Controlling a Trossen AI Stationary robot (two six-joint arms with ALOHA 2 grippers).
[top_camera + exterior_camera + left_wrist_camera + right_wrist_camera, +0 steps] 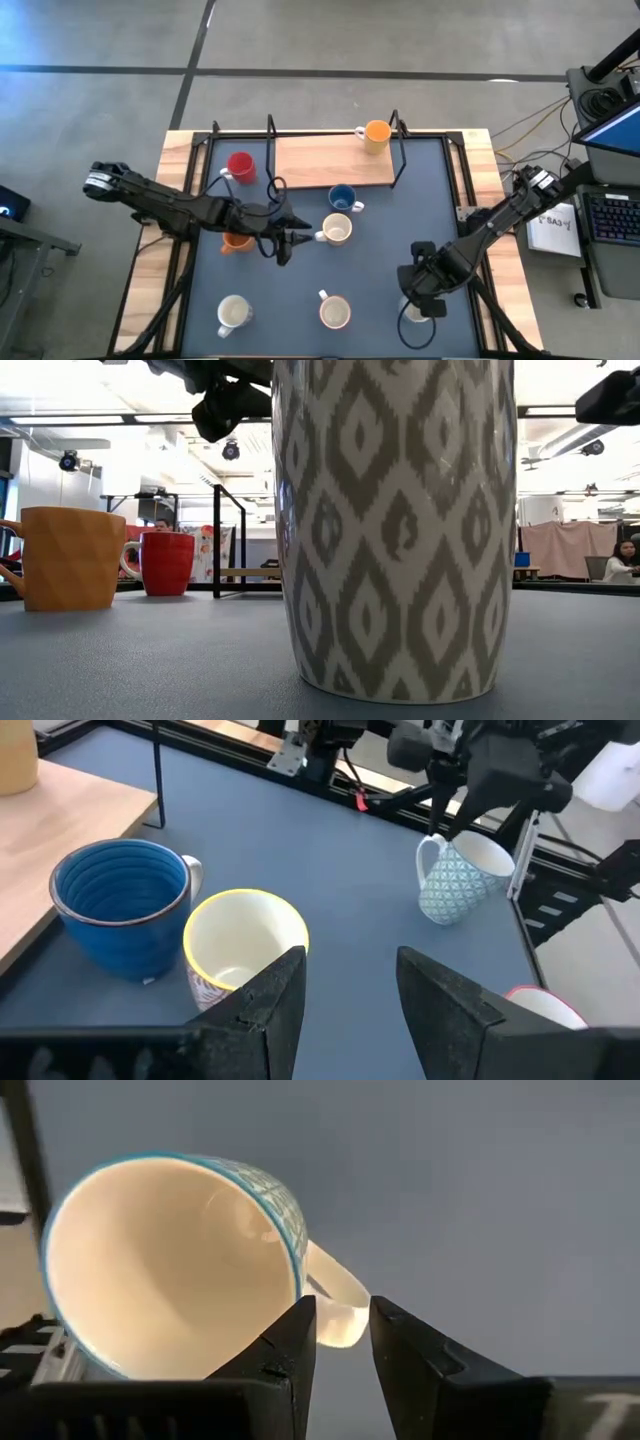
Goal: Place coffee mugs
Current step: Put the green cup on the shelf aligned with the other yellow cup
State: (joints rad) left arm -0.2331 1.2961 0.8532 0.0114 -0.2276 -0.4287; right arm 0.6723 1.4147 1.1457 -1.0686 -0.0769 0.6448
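Note:
My right gripper hangs over the table's near right part, part open just above a white coffee mug with a teal pattern. My left gripper stands open in mid-table with nothing between its fingers, just short of a yellow-rimmed cream mug that stands next to a blue mug. A red mug stands at the far left. One orange mug sits on the wooden shelf; another is partly hidden under my left arm. Two white mugs stand near the front edge. My right gripper's parted fingers are just above the teal-patterned mug's side handle, not yet gripping it. The fingers come from above, pointing steeply down. The mug has its mouth toward the wrist camera; whether its base touches the table I cannot tell.
A black wire frame stands around the wooden shelf at the table's far side. The grey-patterned mug fills the middle of the low view. Cables and a laptop lie beyond the table's right edge. Open mat lies between the two grippers.

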